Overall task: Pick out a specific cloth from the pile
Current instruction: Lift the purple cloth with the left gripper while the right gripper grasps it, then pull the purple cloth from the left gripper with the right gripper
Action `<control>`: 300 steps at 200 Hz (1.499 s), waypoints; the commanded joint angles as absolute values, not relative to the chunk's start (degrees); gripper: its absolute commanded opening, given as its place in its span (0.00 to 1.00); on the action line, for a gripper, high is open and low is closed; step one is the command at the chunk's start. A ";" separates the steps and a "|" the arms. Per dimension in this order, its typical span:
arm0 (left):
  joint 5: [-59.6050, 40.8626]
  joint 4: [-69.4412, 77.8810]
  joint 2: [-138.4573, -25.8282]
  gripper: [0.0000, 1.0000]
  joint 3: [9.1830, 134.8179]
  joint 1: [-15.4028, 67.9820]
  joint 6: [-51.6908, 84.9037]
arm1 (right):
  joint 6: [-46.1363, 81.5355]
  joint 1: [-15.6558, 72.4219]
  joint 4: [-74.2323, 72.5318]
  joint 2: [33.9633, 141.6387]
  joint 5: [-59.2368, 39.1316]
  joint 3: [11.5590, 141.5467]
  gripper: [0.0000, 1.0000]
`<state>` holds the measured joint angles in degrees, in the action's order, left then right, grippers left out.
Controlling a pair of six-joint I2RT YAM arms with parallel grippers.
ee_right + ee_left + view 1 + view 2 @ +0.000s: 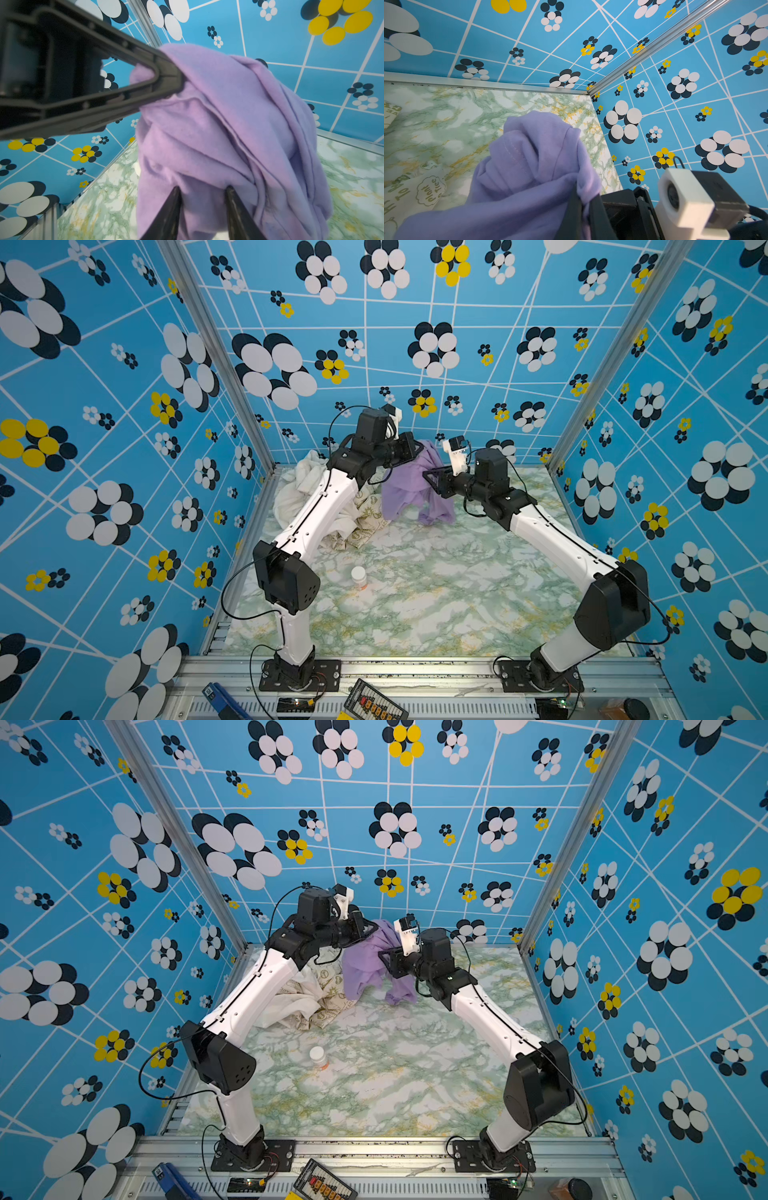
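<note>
Separating the lavender cloth (228, 124) from the pile (361, 526), the left gripper (168, 76) is clamping its top fold, the rest hanging below, while the right gripper (204, 207) is straddling a lower fold, jaws narrow, grip unclear, likely needing firm closure next.

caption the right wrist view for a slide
Left gripper holds up the lavender cloth; right gripper brackets a hanging fold.

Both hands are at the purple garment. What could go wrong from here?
Slip: the left hand pinches only a small bunch of the plain lavender fabric garment.
Collision: the right hand straddles a fold close beside the left one.
Dragging: the garment's hanging edge appears to sit against the cream green-printed cloth and may pull it along.
</note>
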<state>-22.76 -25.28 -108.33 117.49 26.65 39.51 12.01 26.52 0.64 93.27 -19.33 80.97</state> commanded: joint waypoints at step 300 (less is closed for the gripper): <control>-14.85 -22.94 -91.44 0.99 96.95 20.04 33.19 | 8.62 7.14 17.45 103.31 -10.35 125.17 0.00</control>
<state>-15.84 -24.10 -93.73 98.19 20.71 34.46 9.63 9.13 16.36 101.21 -9.72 116.77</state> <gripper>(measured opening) 0.992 0.049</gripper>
